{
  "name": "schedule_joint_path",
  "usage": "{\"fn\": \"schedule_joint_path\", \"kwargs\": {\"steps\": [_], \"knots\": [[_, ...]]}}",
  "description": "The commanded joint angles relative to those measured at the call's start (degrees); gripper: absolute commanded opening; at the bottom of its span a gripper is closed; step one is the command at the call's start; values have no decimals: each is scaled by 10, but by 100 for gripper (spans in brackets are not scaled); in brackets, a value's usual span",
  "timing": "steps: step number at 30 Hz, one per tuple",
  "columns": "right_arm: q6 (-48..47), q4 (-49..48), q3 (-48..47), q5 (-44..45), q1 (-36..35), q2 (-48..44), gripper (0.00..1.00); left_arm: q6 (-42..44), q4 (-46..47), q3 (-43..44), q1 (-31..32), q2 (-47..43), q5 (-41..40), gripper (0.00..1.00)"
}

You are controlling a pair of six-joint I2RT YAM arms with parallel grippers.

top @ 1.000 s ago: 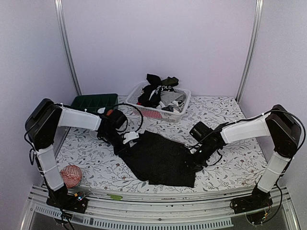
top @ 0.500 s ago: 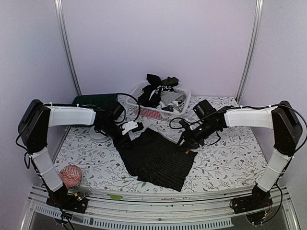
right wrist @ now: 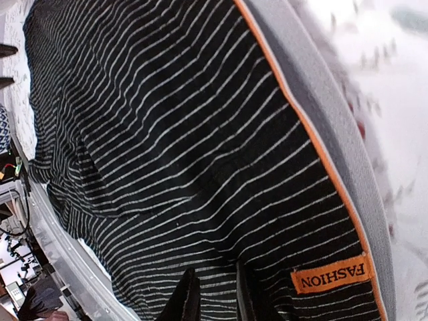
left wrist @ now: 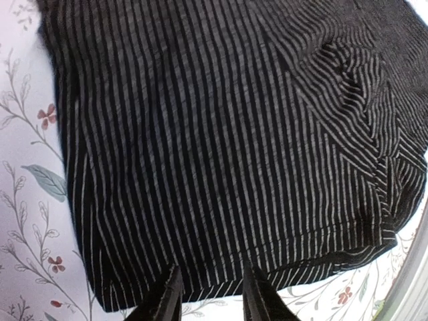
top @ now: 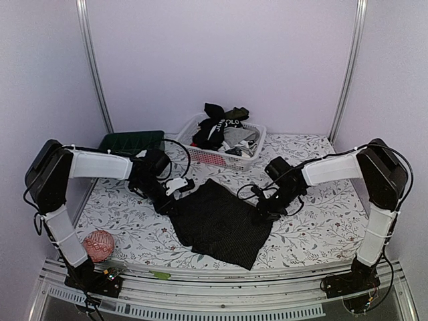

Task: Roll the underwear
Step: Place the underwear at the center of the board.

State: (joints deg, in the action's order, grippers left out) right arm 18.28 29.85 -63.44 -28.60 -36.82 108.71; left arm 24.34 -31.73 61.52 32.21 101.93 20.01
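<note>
Near the table's [top: 321, 231] front, striped black underwear [top: 221, 224] lies flat, long axis slanting far-left to near-right, waistband along its far-right edge. Left gripper [left wrist: 208, 284] is slightly parted over the hem, holding nothing. Right gripper [right wrist: 214, 286] is narrowly parted by the label; whether it grips is unclear.

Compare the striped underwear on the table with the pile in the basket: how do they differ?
The striped underwear lies spread flat on the table; the pile sits heaped and crumpled in the white basket. The striped underwear is one black pinstriped piece; the pile mixes black, white and grey. Both are cloth.
</note>
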Motion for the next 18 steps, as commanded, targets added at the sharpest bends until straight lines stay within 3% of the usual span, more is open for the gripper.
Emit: {"fn": "schedule_joint_path", "kwargs": {"steps": [1,11,18], "knots": [[13,23,105,-14,-9,-49,20,-14,16,3,-13,34,-18,32],[59,-5,102,-100,-75,-67,20,22,17,173,-13,226,-61,24],[83,-11,63,-111,-71,-107,33,52,4,348,-15,333,-102,22]]}}
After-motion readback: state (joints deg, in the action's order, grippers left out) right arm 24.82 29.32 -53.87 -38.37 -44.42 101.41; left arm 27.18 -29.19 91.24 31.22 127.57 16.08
